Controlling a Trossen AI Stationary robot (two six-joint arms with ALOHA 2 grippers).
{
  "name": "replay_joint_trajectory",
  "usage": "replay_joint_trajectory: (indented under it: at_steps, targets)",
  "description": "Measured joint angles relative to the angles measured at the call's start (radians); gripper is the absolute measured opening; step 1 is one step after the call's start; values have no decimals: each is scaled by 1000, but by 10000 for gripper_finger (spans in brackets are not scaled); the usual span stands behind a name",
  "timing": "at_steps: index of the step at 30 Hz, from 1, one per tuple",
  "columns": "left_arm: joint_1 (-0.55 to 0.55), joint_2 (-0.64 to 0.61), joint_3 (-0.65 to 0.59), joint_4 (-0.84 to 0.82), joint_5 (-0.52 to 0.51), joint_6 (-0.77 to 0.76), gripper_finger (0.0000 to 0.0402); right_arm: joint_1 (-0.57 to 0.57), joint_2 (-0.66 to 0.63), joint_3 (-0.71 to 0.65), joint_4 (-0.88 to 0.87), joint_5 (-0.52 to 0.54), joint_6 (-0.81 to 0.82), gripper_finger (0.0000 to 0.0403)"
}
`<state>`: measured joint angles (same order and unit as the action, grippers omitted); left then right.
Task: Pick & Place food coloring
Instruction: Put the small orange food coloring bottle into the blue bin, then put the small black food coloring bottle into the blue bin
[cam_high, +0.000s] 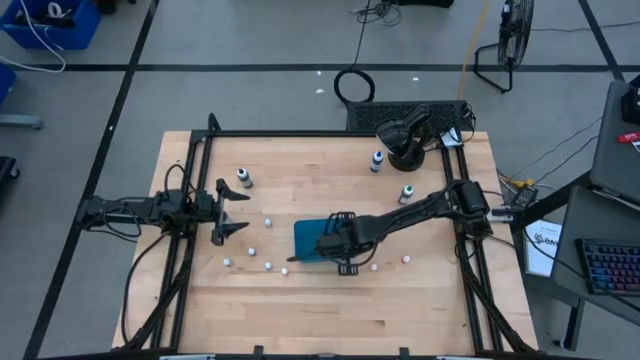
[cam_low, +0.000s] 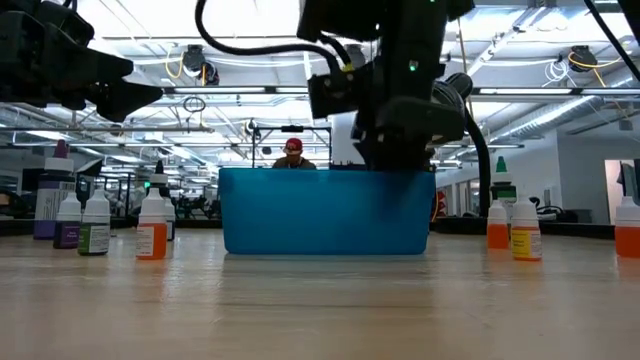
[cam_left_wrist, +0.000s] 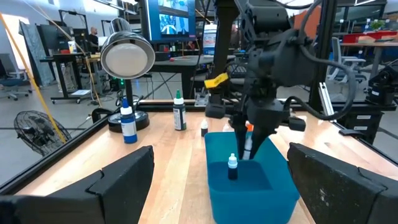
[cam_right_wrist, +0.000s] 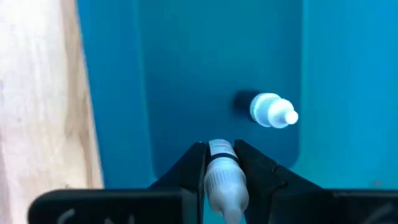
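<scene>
Several dropper bottles (cam_high: 268, 222) scattered on wooden table (cam_high: 300, 310), workshop room behind

Around your wooden counter (cam_high: 330, 310): grey floor (cam_high: 250, 40) with dark seams, a standing fan (cam_high: 508, 40), blue bin (cam_high: 52, 22), keyboard (cam_high: 608, 268). Behind you, bright ceiling lights (cam_low: 580, 60) and monitors (cam_left_wrist: 174, 18).

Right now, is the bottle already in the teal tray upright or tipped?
Upright: the bottle stands cap-up on the teal tray floor; the right wrist view shows its cap from above.
</scene>
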<state>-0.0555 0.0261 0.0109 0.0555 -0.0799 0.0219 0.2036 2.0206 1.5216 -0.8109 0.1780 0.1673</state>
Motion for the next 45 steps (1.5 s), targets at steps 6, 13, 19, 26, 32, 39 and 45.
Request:
replay_joint_trajectory:
  at_steps: [6,13,19,26,32,39,45]
  targets:
    - [0,0,0,0,0,0,365,-7,-1,-50,56,-26,-1,52]
    - [0,0,0,0,0,0,365,-8,-2,-58,58,-27,-3,59]
    - [0,0,0,0,0,0,365,-8,-2,-58,66,-27,-3,81]
    - [0,0,0,0,0,0,365,-8,-2,-59,67,-33,-4,103]
    - [0,0,0,0,0,0,365,-8,-1,-60,68,-78,-4,125]
    - [0,0,0,0,0,0,365,-8,-16,-60,74,-77,-4,164]
    - [0,0,0,1,0,0,365,-8,-67,-60,82,-76,0,183]
